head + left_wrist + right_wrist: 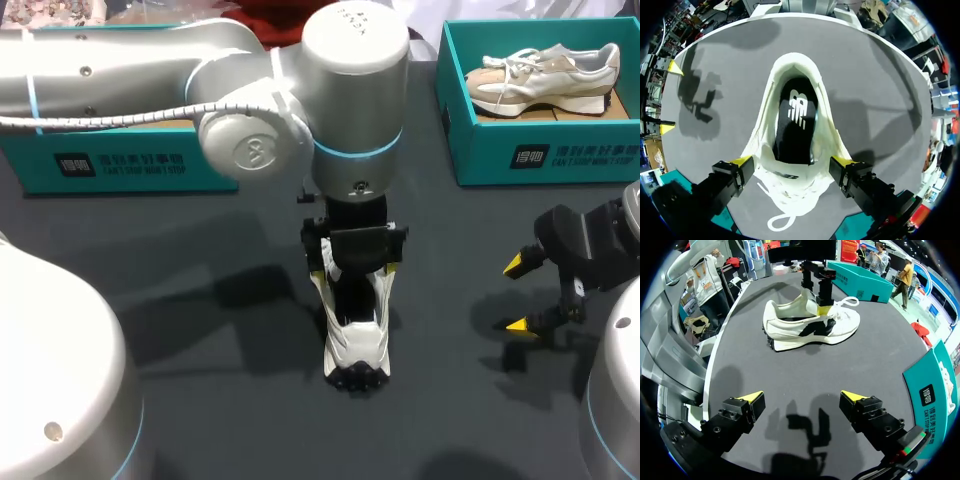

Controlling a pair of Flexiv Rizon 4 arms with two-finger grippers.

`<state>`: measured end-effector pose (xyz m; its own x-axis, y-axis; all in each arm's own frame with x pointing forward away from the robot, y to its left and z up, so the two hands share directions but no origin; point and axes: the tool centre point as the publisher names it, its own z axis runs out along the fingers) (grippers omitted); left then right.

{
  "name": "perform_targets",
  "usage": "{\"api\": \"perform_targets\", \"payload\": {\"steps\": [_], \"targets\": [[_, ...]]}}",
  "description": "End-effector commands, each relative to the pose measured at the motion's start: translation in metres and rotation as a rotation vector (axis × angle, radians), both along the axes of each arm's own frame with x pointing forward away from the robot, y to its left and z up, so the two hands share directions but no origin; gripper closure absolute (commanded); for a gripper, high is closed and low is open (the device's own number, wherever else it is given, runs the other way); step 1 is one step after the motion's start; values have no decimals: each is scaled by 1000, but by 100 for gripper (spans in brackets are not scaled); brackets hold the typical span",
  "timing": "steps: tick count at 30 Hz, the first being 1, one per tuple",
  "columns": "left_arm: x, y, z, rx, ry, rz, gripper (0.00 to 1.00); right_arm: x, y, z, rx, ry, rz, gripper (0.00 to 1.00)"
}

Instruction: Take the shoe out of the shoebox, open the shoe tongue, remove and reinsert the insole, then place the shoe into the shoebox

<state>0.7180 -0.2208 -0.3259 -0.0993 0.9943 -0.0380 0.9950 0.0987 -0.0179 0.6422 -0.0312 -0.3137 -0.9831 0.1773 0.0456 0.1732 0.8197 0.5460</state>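
A dark grey, matte table (220,420) lies dappled with soft shadows (240,300).

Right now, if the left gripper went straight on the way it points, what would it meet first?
The white fabric sneaker directly under the left gripper, probably at its tongue and laces; the remaining gap is unclear.

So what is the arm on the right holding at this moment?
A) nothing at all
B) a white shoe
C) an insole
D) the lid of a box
A: the right gripper is open, with only bare table between its fingers. The white shoe lies further ahead on the table, apart from it.
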Motion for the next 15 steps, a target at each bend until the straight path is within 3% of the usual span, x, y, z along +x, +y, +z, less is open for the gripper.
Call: {"api": "perform_targets", "payload": {"steps": [1,15], "targets": [[8,1,4,-4,9,1,0,-3,0,1,-2,-3,-2,0],[45,14,29,-37,17,54,3,-3,0,1,-2,-3,-2,0]]}}
